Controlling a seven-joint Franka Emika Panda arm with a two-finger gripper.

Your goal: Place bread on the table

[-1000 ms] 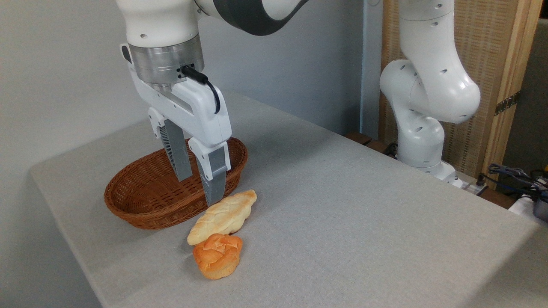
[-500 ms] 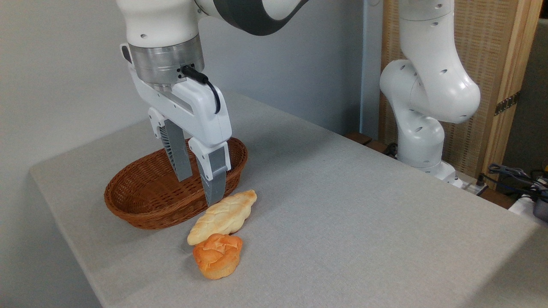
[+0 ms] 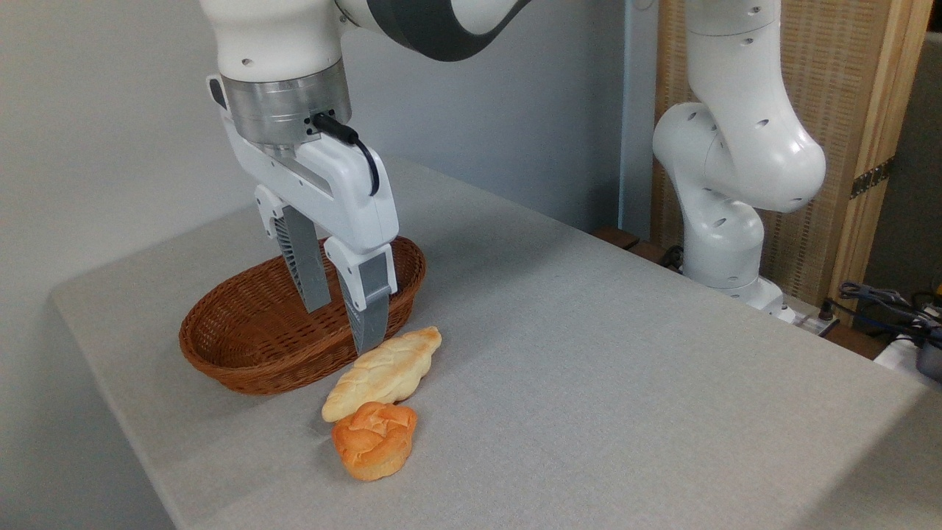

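Not shifted since a second ago: gripper (image 3: 342, 324) unchanged, hanging over the near rim of the wicker basket (image 3: 243, 368). Jaws parted with a clear gap and nothing between them, so released and empty. Bread (image 3: 374, 439) already down on the table (image 3: 589, 353), outside the basket, toward the camera and slightly right of the fingertips, well below them. Touching or nearly touching the near end of the braided loaf (image 3: 383, 374), which lies between bun and gripper, long axis running diagonally from lower left to upper right. Bun itself roundish, no marked long axis, orange-brown, glossy folded top, paler fluted sides, sitting upright. Judged from this: placement looks done, so no approach needed; only a clean retreat upward, clear of loaf and basket rim.
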